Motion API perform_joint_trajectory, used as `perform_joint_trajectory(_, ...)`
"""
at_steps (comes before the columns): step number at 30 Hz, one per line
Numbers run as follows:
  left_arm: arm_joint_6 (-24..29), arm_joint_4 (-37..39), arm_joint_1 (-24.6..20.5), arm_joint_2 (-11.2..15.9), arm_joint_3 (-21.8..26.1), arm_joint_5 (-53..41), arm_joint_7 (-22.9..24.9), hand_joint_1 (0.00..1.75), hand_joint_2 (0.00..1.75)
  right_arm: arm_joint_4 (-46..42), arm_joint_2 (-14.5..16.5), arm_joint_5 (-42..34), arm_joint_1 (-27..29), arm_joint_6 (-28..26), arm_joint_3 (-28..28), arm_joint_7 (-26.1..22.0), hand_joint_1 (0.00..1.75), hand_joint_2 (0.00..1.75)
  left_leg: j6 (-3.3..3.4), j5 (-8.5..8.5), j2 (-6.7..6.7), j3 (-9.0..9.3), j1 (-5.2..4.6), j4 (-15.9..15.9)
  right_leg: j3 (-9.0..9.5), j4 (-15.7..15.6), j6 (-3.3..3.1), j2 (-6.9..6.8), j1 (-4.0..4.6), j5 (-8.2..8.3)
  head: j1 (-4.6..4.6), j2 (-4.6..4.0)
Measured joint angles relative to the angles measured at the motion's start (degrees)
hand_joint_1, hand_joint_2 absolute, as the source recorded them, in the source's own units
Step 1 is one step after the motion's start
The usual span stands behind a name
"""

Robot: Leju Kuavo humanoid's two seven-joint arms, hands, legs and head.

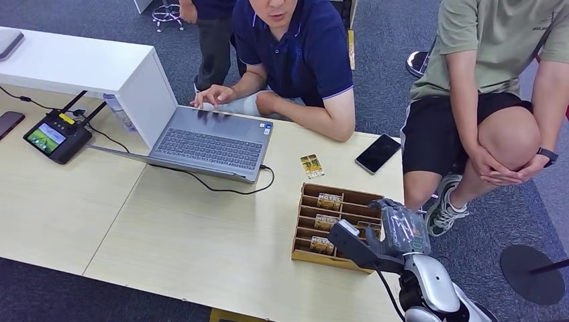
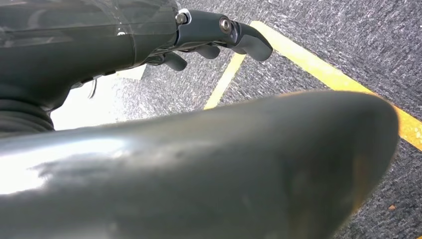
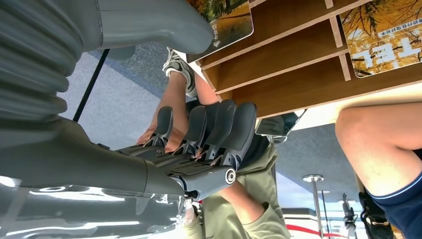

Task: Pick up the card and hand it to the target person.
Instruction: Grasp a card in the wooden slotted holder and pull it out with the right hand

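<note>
A wooden card box stands near the table's right front edge, with several yellow picture cards lying in its slots. One more card lies loose on the table just behind the box. My right hand hovers at the box's right side; in the right wrist view its fingers are bent and apart from the thumb, holding nothing, with the box and a card close beyond them. My left hand hangs over the carpet, holding nothing.
A person in a dark blue shirt leans on the table's far edge behind an open laptop. A second person in a green shirt sits at the right. A phone, a cable and a small screen device lie on the table.
</note>
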Motion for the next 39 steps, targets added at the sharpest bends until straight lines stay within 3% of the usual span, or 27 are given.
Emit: perform_joint_trajectory(39, 0.0, 0.0, 0.0, -0.1, 0.0, 0.0, 0.4, 0.00, 0.00, 2.9, 0.2, -3.5, -1.4, -0.5, 3.2, 0.0, 0.90, 1.75, 0.00, 0.00, -0.01, 0.00, 0.00, 0.0, 0.00, 0.0, 0.00, -0.01, 0.00, 0.00, -0.01, 0.00)
